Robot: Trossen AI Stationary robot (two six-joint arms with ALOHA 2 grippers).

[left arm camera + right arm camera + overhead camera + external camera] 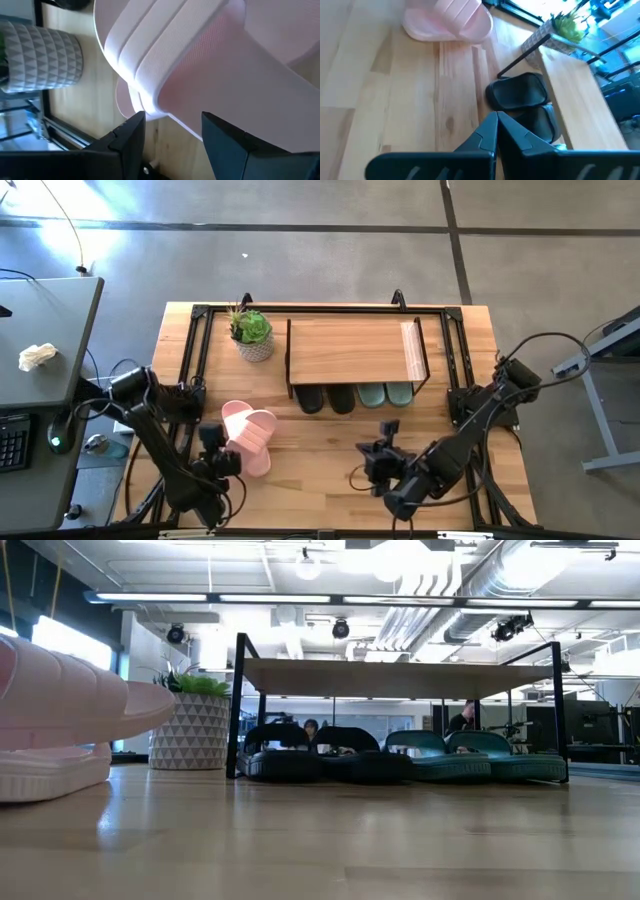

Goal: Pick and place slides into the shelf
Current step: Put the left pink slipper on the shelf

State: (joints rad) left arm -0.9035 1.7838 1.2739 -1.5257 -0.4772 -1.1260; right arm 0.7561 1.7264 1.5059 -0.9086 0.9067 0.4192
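Pink slides (247, 438), left gripper (213, 450) part open beside them

Wooden table (330, 465), centre frame, shelf (352, 350) at top, black slides (326, 398), green slides (386, 394) beneath it, plant pot (253, 338) upper left, pink slides (248, 436) lower left.

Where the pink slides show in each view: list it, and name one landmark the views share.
High view: pink slides left of centre, in front of the plant pot.
Low view: far left edge, large, left of the pot.
Left wrist view: fills the frame above the left tool.
Right wrist view: top, left of centre.
Shared landmark: the plant pot.
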